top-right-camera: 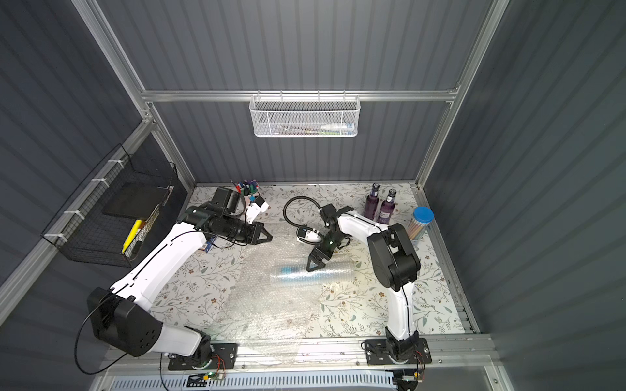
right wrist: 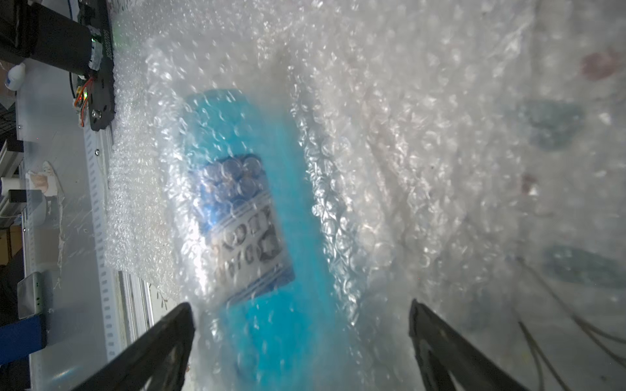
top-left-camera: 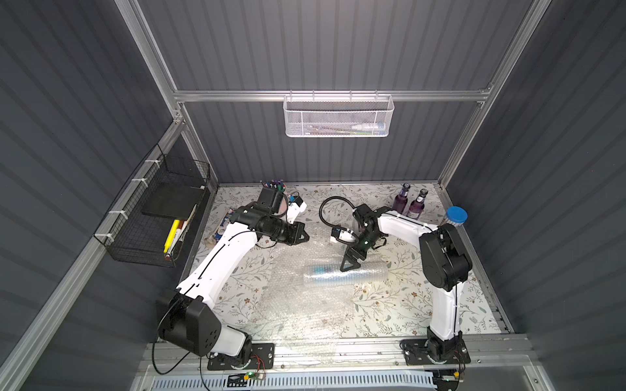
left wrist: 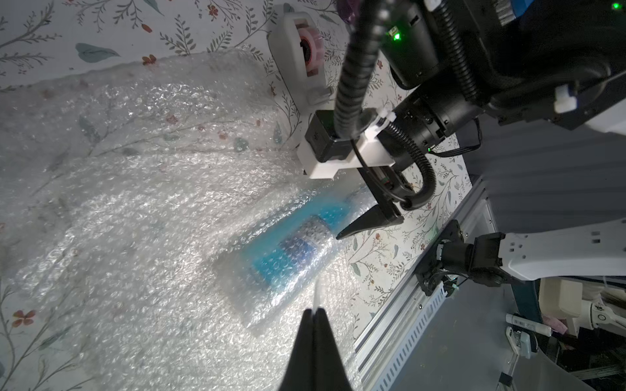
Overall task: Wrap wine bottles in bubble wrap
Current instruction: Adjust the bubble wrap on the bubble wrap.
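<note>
The blue wine bottle lies on its side mid-table, rolled inside bubble wrap. More bubble wrap spreads flat under it toward the front edge. My right gripper hovers open over the wrapped roll, one jaw on either side of it. My left gripper is shut high above the back part of the wrap, with a thin pale strip, seemingly tape, sticking out of its tips. Two purple wine bottles stand unwrapped at the back right.
A grey tape dispenser sits on the mat behind the wrap. At the right edge stands a blue-lidded tube of pencils. A cup of markers stands at the back left. A black wire basket hangs on the left wall.
</note>
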Tool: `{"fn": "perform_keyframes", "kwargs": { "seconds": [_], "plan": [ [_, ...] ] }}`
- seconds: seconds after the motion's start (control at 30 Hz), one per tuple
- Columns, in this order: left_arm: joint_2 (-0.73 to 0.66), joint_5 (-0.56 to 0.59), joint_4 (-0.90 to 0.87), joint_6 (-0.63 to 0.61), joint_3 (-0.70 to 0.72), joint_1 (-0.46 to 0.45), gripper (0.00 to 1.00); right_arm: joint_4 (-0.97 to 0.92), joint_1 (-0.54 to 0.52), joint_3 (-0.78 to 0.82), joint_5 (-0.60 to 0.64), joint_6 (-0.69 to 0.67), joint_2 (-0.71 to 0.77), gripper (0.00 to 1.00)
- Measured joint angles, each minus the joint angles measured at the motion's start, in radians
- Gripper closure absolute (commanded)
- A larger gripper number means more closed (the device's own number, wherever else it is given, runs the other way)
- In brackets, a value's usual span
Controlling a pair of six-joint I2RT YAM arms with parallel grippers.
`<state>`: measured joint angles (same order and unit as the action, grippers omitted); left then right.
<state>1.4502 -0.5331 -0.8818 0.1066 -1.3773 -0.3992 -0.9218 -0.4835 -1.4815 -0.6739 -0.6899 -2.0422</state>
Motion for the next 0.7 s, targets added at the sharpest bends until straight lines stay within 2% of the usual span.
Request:
{"fn": "perform_keyframes", "kwargs": {
  "seconds": [0.47, 0.7],
  "plan": [
    [0.006, -0.034, -0.01, -0.018, 0.005, 0.006, 1.0, -0.222, 0.001, -0.25, -0.024, -0.081, -0.172, 0.01],
    [0.033, -0.047, -0.01, -0.029, 0.005, 0.013, 1.0, -0.254, 0.001, -0.219, -0.011, -0.112, -0.186, 0.01]
  ]
}}
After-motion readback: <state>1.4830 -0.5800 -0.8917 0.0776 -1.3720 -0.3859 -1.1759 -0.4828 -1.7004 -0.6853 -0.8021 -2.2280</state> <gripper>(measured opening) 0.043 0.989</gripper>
